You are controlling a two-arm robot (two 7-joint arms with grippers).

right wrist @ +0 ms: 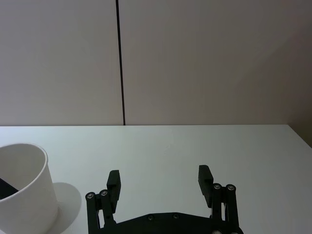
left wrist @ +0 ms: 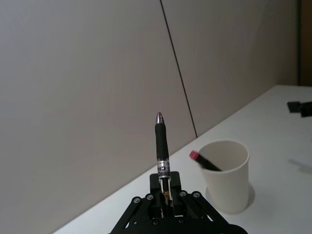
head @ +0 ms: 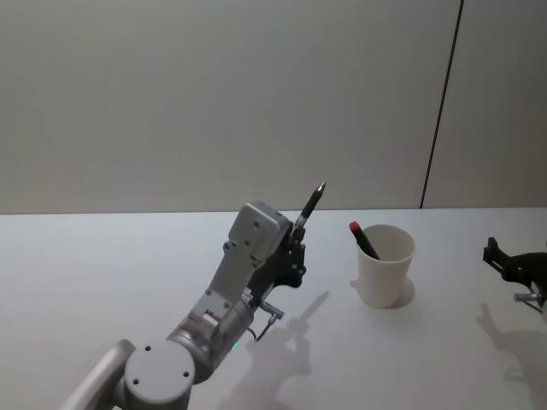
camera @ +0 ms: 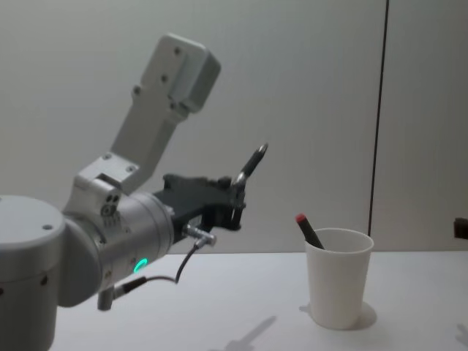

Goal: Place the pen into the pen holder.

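My left gripper [head: 297, 242] [left wrist: 165, 195] [camera: 238, 194] is raised above the table, shut on a black pen [head: 311, 206] [left wrist: 162, 146] [camera: 252, 162] whose silver tip points up and away. The pen holder [head: 384, 266] [left wrist: 227, 176] [camera: 338, 287] [right wrist: 22, 192], a white paper cup, stands upright on the table to the right of that gripper and lower. Leaning inside the cup is another dark pen with a red end [head: 362, 238] [left wrist: 202, 161] [camera: 307, 229]. My right gripper [right wrist: 159, 181] [head: 498, 254] waits open and empty at the right edge, beside the cup.
The white table [head: 102, 273] runs back to a plain wall with a dark vertical seam [head: 440, 102]. Shadows of the arm and cup fall on the tabletop.
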